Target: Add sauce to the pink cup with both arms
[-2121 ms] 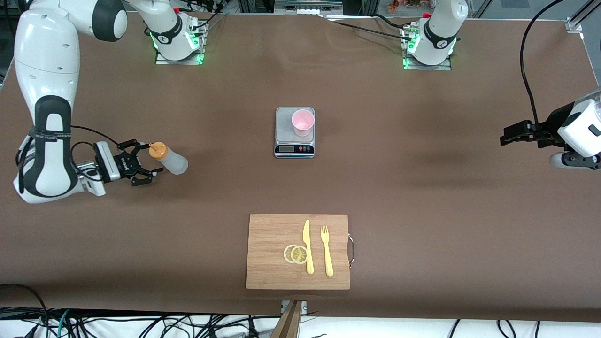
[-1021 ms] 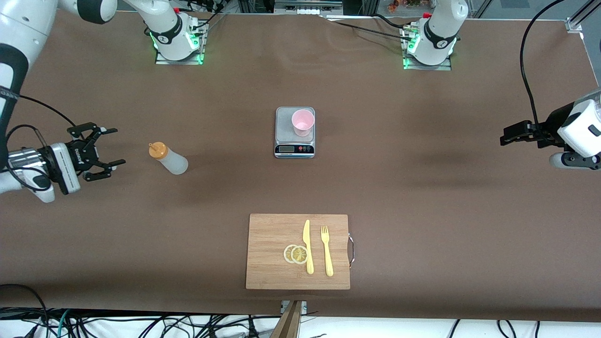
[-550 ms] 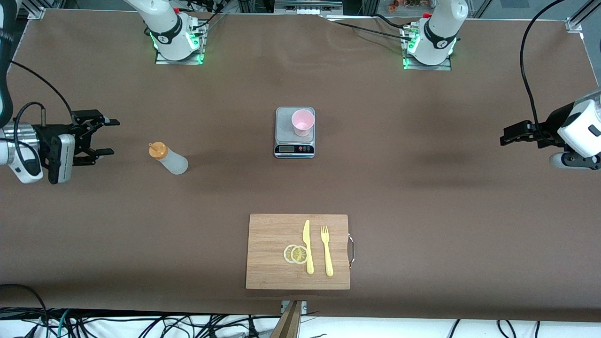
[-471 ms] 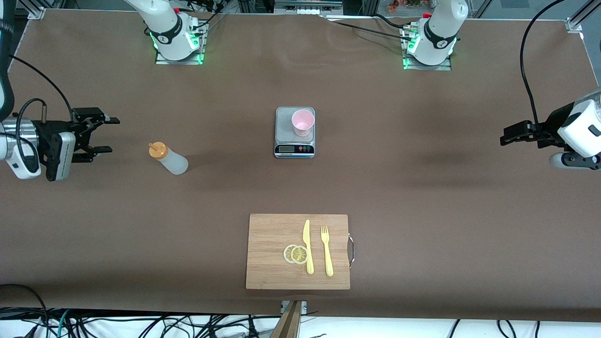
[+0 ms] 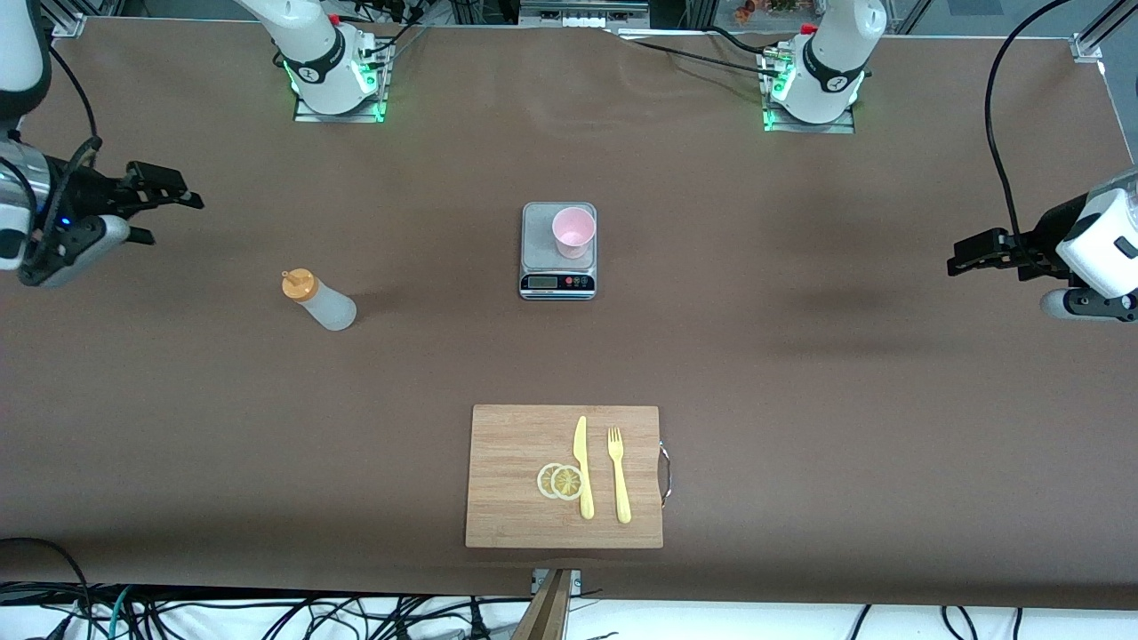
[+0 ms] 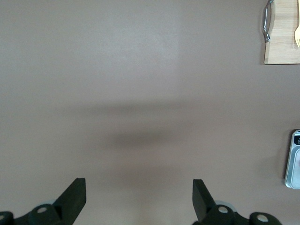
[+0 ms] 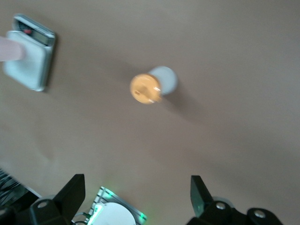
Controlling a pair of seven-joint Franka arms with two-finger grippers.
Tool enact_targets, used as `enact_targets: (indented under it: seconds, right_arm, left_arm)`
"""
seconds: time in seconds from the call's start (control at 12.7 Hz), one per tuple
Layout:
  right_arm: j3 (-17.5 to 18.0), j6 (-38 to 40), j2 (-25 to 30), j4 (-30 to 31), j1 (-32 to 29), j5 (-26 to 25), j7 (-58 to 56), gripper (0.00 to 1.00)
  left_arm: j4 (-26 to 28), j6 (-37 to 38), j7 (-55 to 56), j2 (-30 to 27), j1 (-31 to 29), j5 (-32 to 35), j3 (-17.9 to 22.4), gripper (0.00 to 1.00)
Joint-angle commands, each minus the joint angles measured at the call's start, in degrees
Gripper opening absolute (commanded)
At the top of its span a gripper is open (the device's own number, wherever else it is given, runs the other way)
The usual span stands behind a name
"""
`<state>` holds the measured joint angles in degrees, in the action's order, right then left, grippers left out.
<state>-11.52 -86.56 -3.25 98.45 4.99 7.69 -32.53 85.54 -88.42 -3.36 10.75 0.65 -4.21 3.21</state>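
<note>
Backed off from the translucent whitish squeeze bottle with orange cap (image 5: 318, 300), right gripper (image 5: 164, 204) now wide and empty near the table's right-arm edge. Bottle upright, released, toward that end; pale pink plastic cup (image 5: 573, 231) on the grey scale (image 5: 540, 258) mid-table. Left gripper (image 5: 965, 258) waiting wide at its edge. Probably finished.

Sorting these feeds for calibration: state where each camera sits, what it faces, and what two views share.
Front view: high across the table, facing both bases; shows right gripper and left gripper, open, over bare table.
Left wrist view: looks down on the table; own fingertips show.
Right wrist view: above the sauce; own fingertips show.
Shared: scale in all three.
</note>
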Motion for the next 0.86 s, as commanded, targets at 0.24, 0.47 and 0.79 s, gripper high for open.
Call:
enact_targets:
  seconds: [0.24,0.47,0.79]
  right_arm:
    - [6.9,-3.3,4.1,2.6,-1.3,-10.2,29.3,0.99]
    - [8.0,-5.5,4.7,1.8,-2.1,-9.7,30.9,0.99]
    - [8.8,-5.5,5.0,1.7,-5.8,-5.4,30.7,0.99]
  left_arm:
    - [-1.8,1.4,-1.1,0.7,0.0,1.2,0.0,1.00]
    - [-1.8,1.4,-1.1,0.7,0.0,1.2,0.0,1.00]
    - [-1.8,1.4,-1.1,0.7,0.0,1.2,0.0,1.00]
